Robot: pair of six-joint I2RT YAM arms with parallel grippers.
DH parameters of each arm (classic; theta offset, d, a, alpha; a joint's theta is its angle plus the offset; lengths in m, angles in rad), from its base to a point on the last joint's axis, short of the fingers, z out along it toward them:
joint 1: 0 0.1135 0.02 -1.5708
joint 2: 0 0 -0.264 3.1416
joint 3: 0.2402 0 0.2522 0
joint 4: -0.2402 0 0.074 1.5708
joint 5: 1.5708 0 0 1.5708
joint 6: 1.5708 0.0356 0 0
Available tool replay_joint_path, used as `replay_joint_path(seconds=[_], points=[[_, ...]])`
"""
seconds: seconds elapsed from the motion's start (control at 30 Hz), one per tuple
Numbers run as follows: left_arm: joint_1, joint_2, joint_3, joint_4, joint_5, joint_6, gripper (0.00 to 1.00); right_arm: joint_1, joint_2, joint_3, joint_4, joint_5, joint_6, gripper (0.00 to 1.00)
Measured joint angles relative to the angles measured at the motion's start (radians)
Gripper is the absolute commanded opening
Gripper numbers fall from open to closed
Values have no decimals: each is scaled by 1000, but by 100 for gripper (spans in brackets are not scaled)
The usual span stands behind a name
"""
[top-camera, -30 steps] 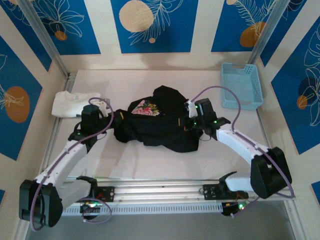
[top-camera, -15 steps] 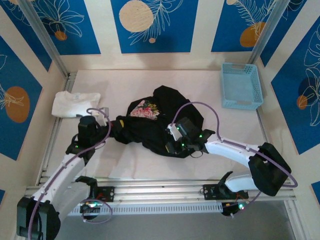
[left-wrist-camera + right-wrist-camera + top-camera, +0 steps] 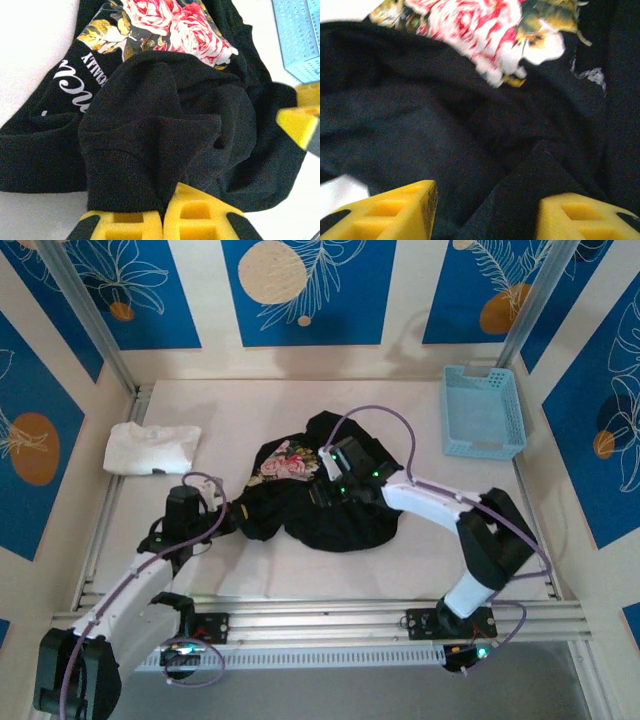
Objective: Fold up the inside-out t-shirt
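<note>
**Not yet a fold: the shirt needs spreading first**

We judge the step in hand to be untangling and flattening, not folding. The black t-shirt [image 3: 335, 515] lies crumpled in a heap at the middle of the table [image 3: 420, 565], with its rose print [image 3: 288, 460] showing on the far-left part of the heap. It sits well apart from the white t-shirt [image 3: 150, 448] at the left and the light-blue basket [image 3: 483, 412] at the far right.

We see 2 different states at the arms. The left gripper [image 3: 162, 217] is clamped on a ribbed edge of the black cloth at the heap's near-left side; we take it for a cuff or hem, but we cannot tell which. The right gripper [image 3: 485, 210] hangs over the middle of the heap, just near the print, with its jaws apart and dark folds under them. Nothing looks pinched there.

Next, we think the right arm needs its own hold on a second edge, well away from the left one. Then both arms can draw apart and lay the cloth flat. The hard part is picking 1 layer out of such dark, overlapping folds. A grab that takes 2 layers would only drag the bundle along.
</note>
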Motion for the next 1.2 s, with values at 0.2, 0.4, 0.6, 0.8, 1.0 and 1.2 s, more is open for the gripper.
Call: replay_joint_path(seconds=[0.2,0.4,0.6,0.8,1.0,1.2], points=[[0,-10,-3,0,-3,10,0,-27,156,88,-8,20,0,39],[0,-10,-20,2,-3,19,0,-27,198,122,-37,21,-3,6],[0,-16,-33,5,-3,19,0,-27,76,13,-42,12,-4,3],[0,-14,-72,5,-5,19,0,-15,-203,-209,-98,-179,-13,17],[0,27,-78,9,-18,23,0,-32,-358,-313,-112,-343,-18,47],[0,44,-88,39,-18,22,0,-77,-297,-200,-64,-245,15,52]])
